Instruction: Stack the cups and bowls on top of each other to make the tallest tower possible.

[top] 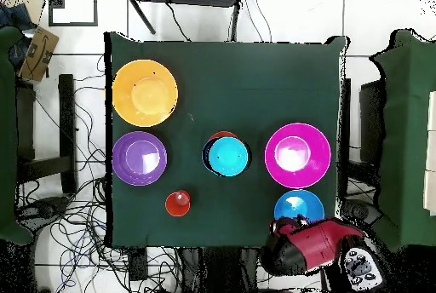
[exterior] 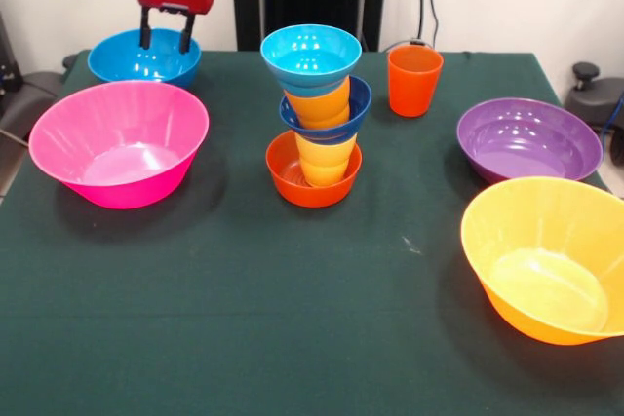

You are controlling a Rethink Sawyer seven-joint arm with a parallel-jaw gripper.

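The tower stands at the table's middle: small orange-red bowl [exterior: 314,185] as base, yellow cup [exterior: 327,158], dark blue bowl [exterior: 356,109], light orange cup [exterior: 319,104], and cyan bowl [exterior: 310,54] on top. From overhead only the cyan bowl [top: 228,156] and rims under it show. The red-orange cup [exterior: 414,80] stands alone, to the right of the tower in the front view. My gripper [exterior: 166,38] hangs open and empty just over the medium blue bowl [exterior: 144,60] at the far left corner, apart from the tower.
In the front view, the large pink bowl [exterior: 119,143] sits left, the purple bowl [exterior: 529,138] right, and the large yellow-orange bowl [exterior: 551,255] near right. The green table [exterior: 292,319] ends close beyond the blue bowl. My arm [top: 311,247] shows at the overhead view's bottom.
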